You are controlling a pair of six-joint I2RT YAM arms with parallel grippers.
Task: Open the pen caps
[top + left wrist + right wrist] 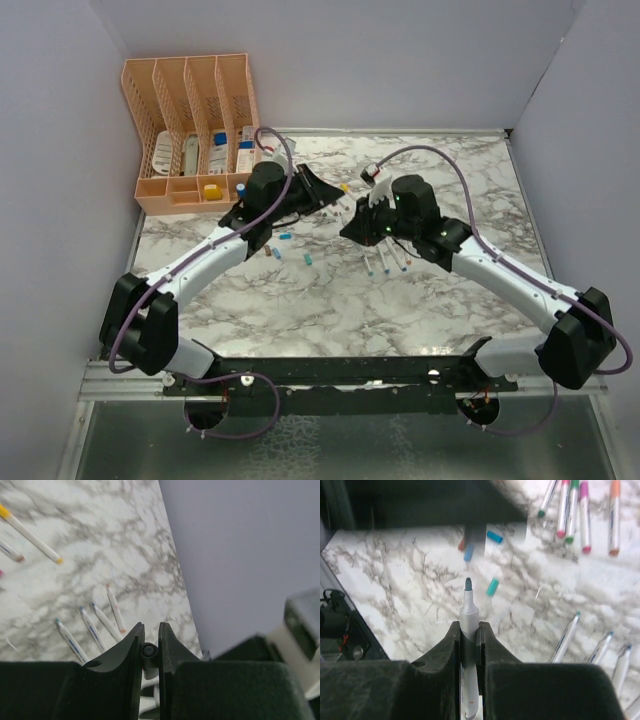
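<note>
My right gripper (469, 626) is shut on a white-grey pen (469, 614) whose bare blue-grey tip points away from the jaws. My left gripper (150, 629) is shut on a small dark pen cap (149, 651), seen end-on between the jaws. In the top view both grippers, left (330, 197) and right (362, 218), meet over the table's middle. Loose caps, teal (492, 586) and two blue ones (469, 553) (494, 536), lie on the marble. Several capped pens (572, 505) lie together at the right wrist view's top right, and uncapped pens (600, 647) lie apart from them.
A peach organiser (232, 80) with small blocks and items in it stands at the back left. Grey walls (240, 555) enclose the marble table (320, 300). A row of pens (385, 262) lies just in front of the right gripper, and caps (285, 240) lie below the left one.
</note>
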